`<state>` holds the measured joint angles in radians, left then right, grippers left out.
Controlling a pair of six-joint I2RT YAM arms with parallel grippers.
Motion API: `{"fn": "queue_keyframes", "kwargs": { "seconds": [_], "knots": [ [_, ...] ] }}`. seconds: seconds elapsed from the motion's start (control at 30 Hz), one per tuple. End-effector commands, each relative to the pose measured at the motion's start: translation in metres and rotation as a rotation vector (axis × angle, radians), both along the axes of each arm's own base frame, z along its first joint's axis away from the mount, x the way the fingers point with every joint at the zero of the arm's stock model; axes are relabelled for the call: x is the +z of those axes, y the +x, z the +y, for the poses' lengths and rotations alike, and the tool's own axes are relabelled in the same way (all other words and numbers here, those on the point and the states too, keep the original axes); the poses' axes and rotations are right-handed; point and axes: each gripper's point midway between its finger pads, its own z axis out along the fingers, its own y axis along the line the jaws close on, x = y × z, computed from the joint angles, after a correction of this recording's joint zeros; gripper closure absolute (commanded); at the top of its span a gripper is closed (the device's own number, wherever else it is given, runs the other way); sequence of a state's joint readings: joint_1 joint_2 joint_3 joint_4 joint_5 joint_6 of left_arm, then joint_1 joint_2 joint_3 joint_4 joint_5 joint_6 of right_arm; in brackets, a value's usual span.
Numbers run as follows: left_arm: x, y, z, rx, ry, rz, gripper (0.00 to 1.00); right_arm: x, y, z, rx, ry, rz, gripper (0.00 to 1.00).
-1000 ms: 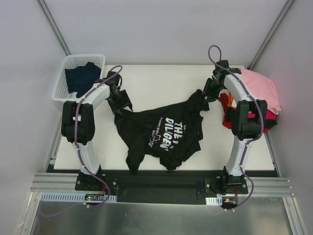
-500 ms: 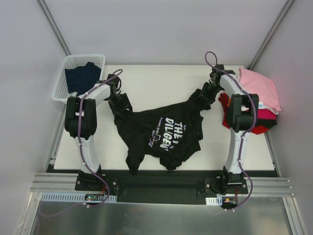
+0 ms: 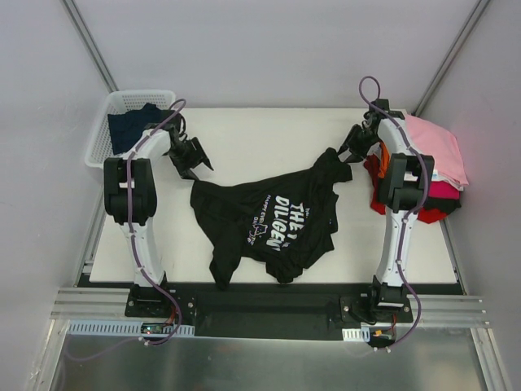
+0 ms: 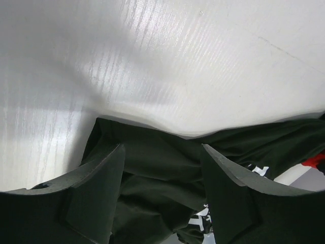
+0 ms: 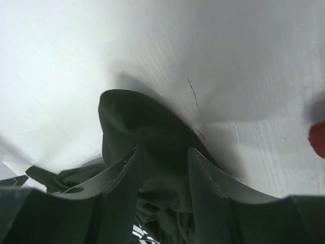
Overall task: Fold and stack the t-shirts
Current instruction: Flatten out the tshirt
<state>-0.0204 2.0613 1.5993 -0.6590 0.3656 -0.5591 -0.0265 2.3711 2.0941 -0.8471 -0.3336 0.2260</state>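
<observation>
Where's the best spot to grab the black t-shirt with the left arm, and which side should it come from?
Take the black t-shirt by its far-left corner, a thin edge lying flat on the table close to the open left tool. Come down from above on the far-left side, pinching across that edge; the middle is bunched in folds, so likely a messier hold.

Worktop [image 3: 269, 134]: flat white board with faint surface streaks. Walls [image 3: 269, 49]: plain pale grey panels on three sides. Struts [image 3: 88, 45]: metal, slanting at both rear corners. Rail [image 3: 81, 308]: aluminium, along the near edge. Lighting: diffuse, with soft shadows.
</observation>
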Motion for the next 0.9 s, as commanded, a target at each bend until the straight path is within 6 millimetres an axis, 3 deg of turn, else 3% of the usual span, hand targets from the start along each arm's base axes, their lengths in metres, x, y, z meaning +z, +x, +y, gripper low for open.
{"fn": "queue_keyframes", "kwargs": {
  "seconds": [0.0, 0.33, 0.47, 0.7, 0.73, 0.87],
  "knots": [
    [0.001, 0.004, -0.008, -0.033, -0.037, 0.001, 0.39, 0.001, 0.007, 0.011, 0.006, 0.069, -0.011, 0.55],
    [-0.008, -0.014, -0.012, -0.048, -0.062, 0.043, 0.40, -0.009, 0.013, 0.022, 0.005, 0.138, -0.019, 0.51],
    [-0.011, -0.018, -0.011, -0.053, -0.061, 0.052, 0.67, -0.014, 0.011, 0.030, 0.006, 0.162, -0.010, 0.52],
    [-0.013, -0.017, -0.013, -0.054, -0.072, 0.059, 0.59, -0.020, 0.006, 0.044, 0.019, 0.205, -0.004, 0.48],
    [-0.014, -0.018, -0.013, -0.057, -0.071, 0.059, 0.59, -0.020, 0.006, 0.056, 0.043, 0.228, -0.013, 0.46],
    [-0.012, -0.021, -0.014, -0.067, -0.081, 0.057, 0.54, -0.021, 0.003, 0.067, 0.062, 0.253, -0.009, 0.44]
  ]
}}
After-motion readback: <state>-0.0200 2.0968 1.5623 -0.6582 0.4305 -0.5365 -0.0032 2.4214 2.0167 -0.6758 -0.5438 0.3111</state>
